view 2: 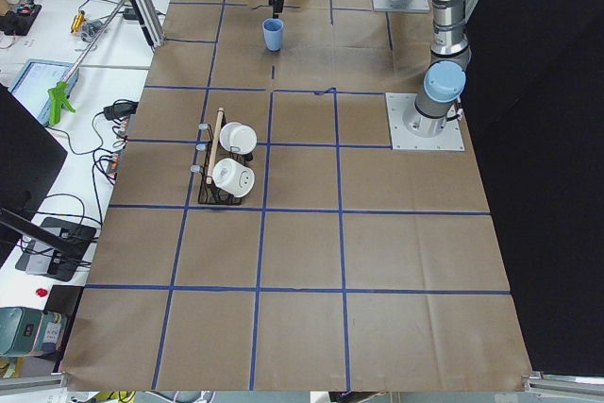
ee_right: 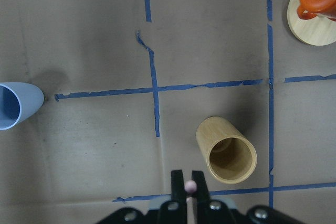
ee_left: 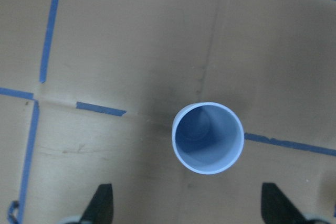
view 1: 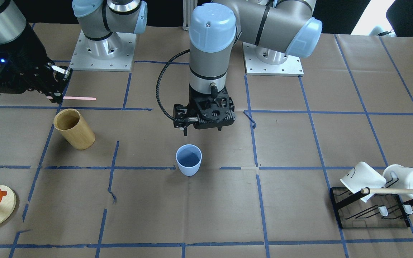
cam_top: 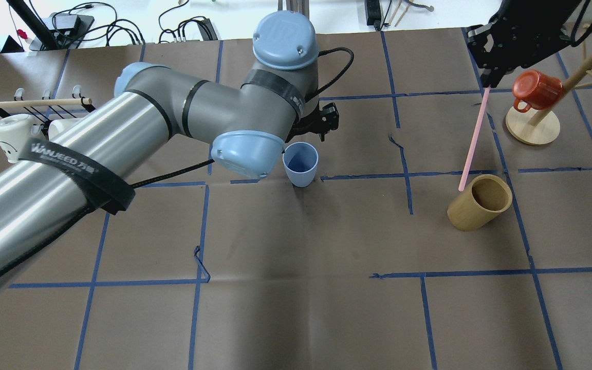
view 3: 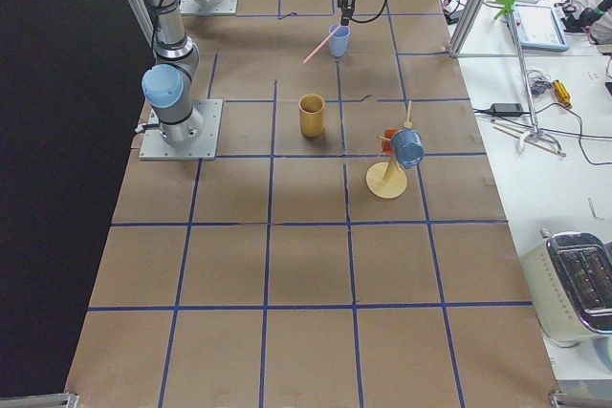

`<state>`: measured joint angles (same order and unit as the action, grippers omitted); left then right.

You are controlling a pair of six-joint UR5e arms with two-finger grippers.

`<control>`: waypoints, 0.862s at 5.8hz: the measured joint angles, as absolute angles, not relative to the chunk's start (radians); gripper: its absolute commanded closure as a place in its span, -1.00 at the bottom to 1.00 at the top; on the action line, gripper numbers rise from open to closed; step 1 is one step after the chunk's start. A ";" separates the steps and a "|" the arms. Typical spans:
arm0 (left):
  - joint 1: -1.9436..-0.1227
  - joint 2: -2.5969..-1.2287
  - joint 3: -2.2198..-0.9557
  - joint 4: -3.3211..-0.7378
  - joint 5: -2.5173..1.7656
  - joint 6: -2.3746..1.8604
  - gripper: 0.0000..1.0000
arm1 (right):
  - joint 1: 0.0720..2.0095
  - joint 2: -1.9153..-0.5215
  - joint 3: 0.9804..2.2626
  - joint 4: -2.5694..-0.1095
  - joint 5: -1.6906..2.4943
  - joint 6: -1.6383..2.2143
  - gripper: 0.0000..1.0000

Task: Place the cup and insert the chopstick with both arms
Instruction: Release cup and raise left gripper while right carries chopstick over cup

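Observation:
The light blue cup (view 1: 189, 159) stands upright and empty on the table's middle; it also shows in the overhead view (cam_top: 300, 163). My left gripper (view 1: 203, 127) hangs straight above it, open and empty. In the left wrist view the cup (ee_left: 208, 137) sits between and ahead of the two spread fingertips (ee_left: 102, 203). My right gripper (cam_top: 486, 82) is shut on one end of the pale pink chopstick (cam_top: 473, 139), held in the air above the table. The right wrist view shows the stick's end (ee_right: 190, 186) pinched between the fingers. The stick's free end is near the tan holder.
A tan wooden cylinder holder (cam_top: 480, 202) stands by the right gripper. A red mug on a wooden stand (cam_top: 532, 90) is beyond it. A black rack (view 1: 371, 215) with two white mugs (view 1: 362, 177) and a wooden dowel (view 1: 400, 191) sits on my left side.

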<state>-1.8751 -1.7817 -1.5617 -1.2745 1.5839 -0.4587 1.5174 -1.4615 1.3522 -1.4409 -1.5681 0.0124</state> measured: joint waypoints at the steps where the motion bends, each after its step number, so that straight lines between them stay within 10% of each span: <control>1: -1.801 -1.710 -1.551 -1.387 1.579 -0.295 -0.99 | 1.538 -1.438 1.328 -1.445 -1.567 0.035 0.82; 5: -1.676 -1.562 -1.557 -1.582 1.580 -0.032 -0.99 | 1.782 -1.120 0.951 -1.441 -1.565 0.352 0.82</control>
